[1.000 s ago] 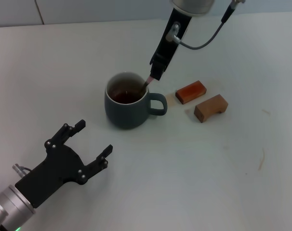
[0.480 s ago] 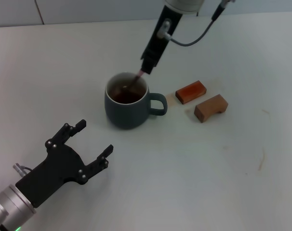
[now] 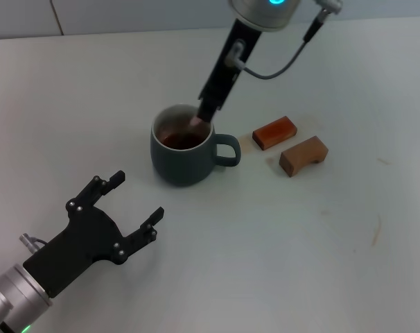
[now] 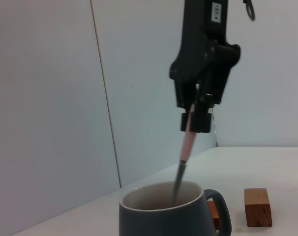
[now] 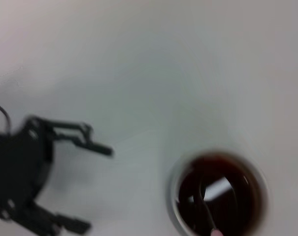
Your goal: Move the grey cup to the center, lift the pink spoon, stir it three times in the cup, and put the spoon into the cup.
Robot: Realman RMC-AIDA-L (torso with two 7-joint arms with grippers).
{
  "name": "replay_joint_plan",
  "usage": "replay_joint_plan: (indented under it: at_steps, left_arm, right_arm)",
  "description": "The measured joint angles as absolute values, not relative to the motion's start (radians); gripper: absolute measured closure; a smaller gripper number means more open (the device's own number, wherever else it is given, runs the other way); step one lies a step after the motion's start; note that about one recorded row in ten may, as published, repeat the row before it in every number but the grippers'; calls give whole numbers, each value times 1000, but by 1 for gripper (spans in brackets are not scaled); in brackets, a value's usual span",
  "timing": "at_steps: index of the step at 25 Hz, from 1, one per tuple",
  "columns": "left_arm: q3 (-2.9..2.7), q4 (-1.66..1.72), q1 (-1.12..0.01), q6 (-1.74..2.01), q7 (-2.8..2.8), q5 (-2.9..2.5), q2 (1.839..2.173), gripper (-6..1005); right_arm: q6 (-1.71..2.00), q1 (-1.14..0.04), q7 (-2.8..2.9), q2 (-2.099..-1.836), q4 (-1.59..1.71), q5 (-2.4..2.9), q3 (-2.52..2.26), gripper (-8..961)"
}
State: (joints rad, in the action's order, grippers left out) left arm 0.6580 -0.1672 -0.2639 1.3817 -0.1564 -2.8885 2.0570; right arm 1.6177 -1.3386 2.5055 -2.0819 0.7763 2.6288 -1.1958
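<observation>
The grey cup (image 3: 186,154) stands mid-table, handle to the right, with brown liquid inside; it also shows in the left wrist view (image 4: 168,216) and the right wrist view (image 5: 217,195). My right gripper (image 3: 206,111) is just above the cup's far rim, shut on the pink spoon (image 3: 195,122). The spoon (image 4: 186,150) hangs tilted, its metal end dipped inside the cup (image 5: 206,209). My left gripper (image 3: 132,203) is open and empty, low on the table, in front and to the left of the cup.
Two brown wooden blocks (image 3: 274,132) (image 3: 303,155) lie to the right of the cup; both show in the left wrist view (image 4: 257,207). A grey cable (image 3: 279,66) loops from my right arm. A wall stands behind the table.
My right gripper has swung the spoon from the cup's right rim to the far side, then lower toward the cup's middle. The cup and left arm have not moved.
</observation>
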Motion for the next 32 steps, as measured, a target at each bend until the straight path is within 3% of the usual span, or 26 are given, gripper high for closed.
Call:
replay_joint_plan:
  at_steps: [6, 10, 15, 18, 21, 24, 27, 32]
  left_arm:
    - [658, -167, -264, 1385, -161, -2888, 2057, 152]
    - [664, -168, -260, 1389, -165, -2889, 2057, 152]
    - [672, -167, -257, 1402, -162, -2888, 2056, 152]
    - [678, -164, -259, 1405, -164, -2887, 2055, 152]
    - [680, -152, -264, 1405, -166, -2887, 2058, 152]
    - [680, -148, -268, 1405, -167, -2887, 2059, 152]
    - [685, -148, -269, 1405, -168, -2885, 2059, 152]
    - [691, -149, -270, 1399, -168, -2884, 2063, 152]
  right_arm:
    - [1560, -1326, 2493, -2082, 756, 2616, -1209, 816]
    - [1564, -1207, 2495, -2086, 923, 2587, -1270, 773]
    - [1458, -872, 2446, -2084, 1321, 2369, -1344, 669]
    - [1264, -569, 2264, -2082, 1503, 2132, -1429, 607]
    - [1074, -306, 1934, -2082, 1534, 1842, -1534, 369]
    - [987, -135, 1585, -2084, 1448, 1583, -1599, 274]
    - [1007, -79, 1382, -2083, 1296, 1411, -1607, 179]
    - [1128, -94, 1076, -2081, 952, 1170, -1583, 108]
